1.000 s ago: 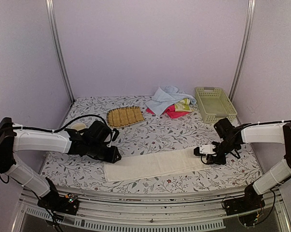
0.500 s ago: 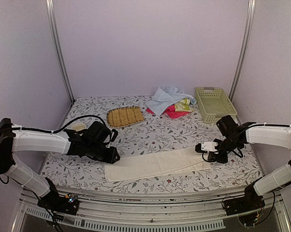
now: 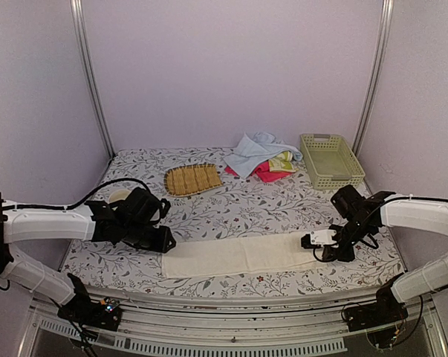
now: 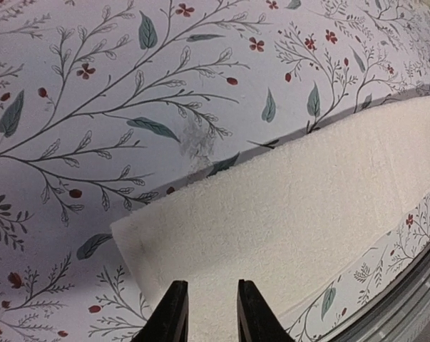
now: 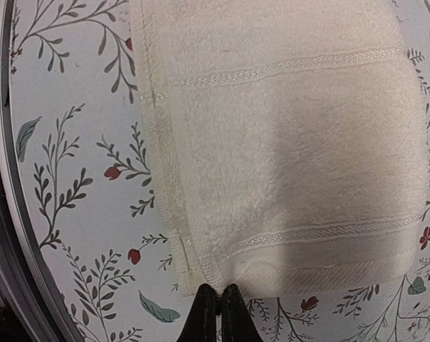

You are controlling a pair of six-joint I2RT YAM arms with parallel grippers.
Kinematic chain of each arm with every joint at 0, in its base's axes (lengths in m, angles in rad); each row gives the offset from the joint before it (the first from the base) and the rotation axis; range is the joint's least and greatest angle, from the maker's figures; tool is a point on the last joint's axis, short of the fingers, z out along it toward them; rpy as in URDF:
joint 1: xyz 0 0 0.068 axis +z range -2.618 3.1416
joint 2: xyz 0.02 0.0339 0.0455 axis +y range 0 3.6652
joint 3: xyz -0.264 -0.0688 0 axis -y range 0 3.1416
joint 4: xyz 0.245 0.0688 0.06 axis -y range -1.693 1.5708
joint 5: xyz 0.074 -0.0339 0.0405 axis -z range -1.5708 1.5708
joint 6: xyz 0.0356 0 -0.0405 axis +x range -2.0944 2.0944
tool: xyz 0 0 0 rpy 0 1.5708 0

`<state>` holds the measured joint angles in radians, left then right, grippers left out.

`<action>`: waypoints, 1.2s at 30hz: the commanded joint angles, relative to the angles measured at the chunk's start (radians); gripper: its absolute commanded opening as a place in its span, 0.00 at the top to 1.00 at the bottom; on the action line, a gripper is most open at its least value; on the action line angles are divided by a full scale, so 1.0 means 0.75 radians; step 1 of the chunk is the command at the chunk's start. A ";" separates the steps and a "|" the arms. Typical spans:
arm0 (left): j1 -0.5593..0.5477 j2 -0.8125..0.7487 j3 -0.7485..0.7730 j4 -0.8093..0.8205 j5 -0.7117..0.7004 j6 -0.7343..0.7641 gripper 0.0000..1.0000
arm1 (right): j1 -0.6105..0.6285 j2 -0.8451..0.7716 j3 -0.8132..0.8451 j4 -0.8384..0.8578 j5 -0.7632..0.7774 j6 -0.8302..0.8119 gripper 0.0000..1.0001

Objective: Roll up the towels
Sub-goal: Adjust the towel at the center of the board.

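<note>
Top external view: the cream towel (image 3: 242, 254) lies flat along the near edge of the table (image 3: 231, 212). The blue towel (image 3: 250, 151), pink towel (image 3: 264, 173) and yellow-green towel (image 3: 283, 160) are heaped at the far edge. Left wrist view: the left tool (image 4: 213, 313) stands over the cream towel's left end, jaws narrowly apart, empty. Right wrist view: the right tool (image 5: 218, 308) is fully closed at the towel's right end; whether it pinches cloth cannot be told.

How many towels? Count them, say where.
4: cream towel flat along the near edge; blue towel, pink towel and yellow towel heaped at the back by the basket. More may hide underneath.
</note>
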<state>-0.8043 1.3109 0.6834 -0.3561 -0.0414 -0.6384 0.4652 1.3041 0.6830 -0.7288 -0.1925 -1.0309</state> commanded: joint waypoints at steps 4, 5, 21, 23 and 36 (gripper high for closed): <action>0.018 -0.005 -0.032 -0.184 0.032 -0.164 0.74 | 0.012 -0.013 -0.034 -0.088 0.017 0.012 0.96; 0.017 -0.004 -0.035 -0.209 0.052 -0.183 0.74 | 0.012 -0.013 -0.033 -0.082 0.017 0.014 0.96; 0.017 -0.090 -0.192 -0.157 0.363 -0.367 0.71 | 0.012 0.036 -0.029 -0.043 -0.017 0.043 0.96; 0.018 -0.064 -0.193 -0.141 0.376 -0.364 0.71 | 0.012 0.034 -0.029 -0.044 -0.017 0.044 0.96; 0.018 0.013 -0.138 -0.128 0.365 -0.327 1.00 | 0.012 0.033 -0.037 -0.039 -0.010 0.053 0.96</action>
<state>-0.7971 1.3254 0.5484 -0.4339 0.2386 -0.8989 0.4694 1.3285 0.6659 -0.7605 -0.1928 -1.0050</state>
